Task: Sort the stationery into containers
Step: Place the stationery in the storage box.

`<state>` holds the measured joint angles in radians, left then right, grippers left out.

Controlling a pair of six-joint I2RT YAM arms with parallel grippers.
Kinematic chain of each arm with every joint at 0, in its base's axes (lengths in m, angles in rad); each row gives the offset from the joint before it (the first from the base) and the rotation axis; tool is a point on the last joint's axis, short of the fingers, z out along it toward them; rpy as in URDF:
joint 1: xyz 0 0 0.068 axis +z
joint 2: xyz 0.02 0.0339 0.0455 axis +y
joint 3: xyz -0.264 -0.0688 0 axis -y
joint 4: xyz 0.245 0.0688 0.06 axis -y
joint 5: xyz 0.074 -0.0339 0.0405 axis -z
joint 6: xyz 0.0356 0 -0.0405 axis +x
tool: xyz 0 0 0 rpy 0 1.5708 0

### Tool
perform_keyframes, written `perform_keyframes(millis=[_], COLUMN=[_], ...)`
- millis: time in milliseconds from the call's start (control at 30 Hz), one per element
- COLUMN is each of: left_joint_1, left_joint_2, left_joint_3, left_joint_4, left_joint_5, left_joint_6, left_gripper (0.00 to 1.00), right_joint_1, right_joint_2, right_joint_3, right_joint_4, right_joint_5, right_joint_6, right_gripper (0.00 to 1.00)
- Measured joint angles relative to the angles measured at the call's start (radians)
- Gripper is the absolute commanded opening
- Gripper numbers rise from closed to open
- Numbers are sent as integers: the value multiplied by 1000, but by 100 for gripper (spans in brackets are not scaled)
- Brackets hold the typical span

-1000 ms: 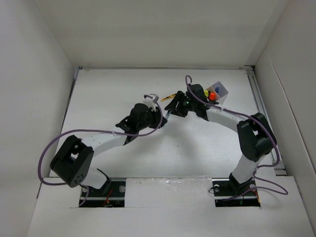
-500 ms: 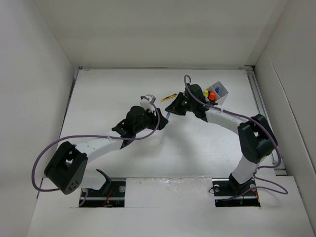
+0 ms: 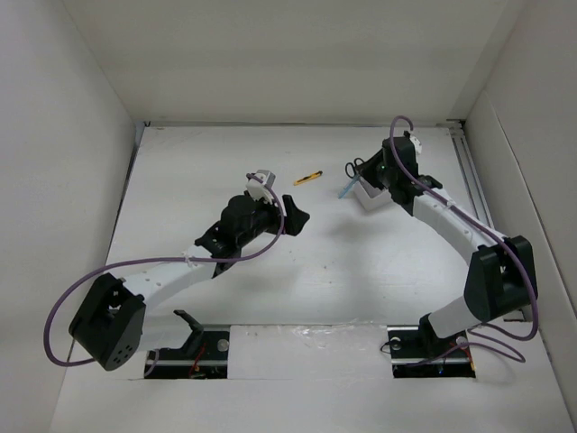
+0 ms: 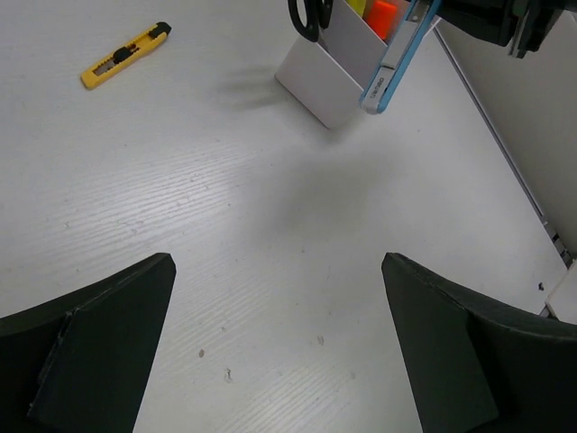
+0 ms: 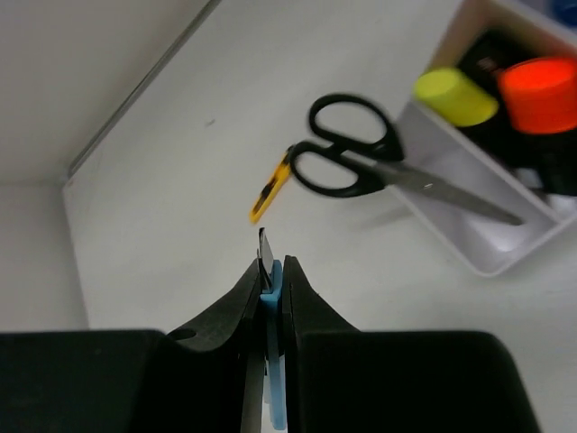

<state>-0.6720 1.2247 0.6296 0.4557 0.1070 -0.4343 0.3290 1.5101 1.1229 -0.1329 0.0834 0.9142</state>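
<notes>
Beside the white box [image 4: 329, 86], a blue cutter [image 4: 395, 63] is clamped in the right hand [image 5: 270, 271]; left hand [image 4: 277, 271] is spread empty over the surface [image 4: 225, 225]. Cutter should be tipped upright & lowered into a free compartment w/o knocking the scissors [image 5: 361, 171].

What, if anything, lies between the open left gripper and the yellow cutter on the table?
Nothing visible. Only bare table lies between the left gripper and the yellow cutter, which lies flat, apart from the white box.
</notes>
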Motion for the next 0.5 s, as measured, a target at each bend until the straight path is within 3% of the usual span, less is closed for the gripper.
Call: perform_keyframes(millis=[233, 500], left_joint_1=[0, 55], left_joint_2=[-34, -127], left_joint_3=[0, -67], left_joint_4=[-22, -19], left_joint_5=[-25, -10], left_joint_6=[-2, -41], left_gripper=[100, 100], right_joint_1=[-1, 3], right_joint_2=[-7, 52], right_joint_3=[65, 126], right_joint_4=[-122, -169], right_joint_5=[356, 578], right_joint_6=[-25, -33], right_gripper=[0, 0])
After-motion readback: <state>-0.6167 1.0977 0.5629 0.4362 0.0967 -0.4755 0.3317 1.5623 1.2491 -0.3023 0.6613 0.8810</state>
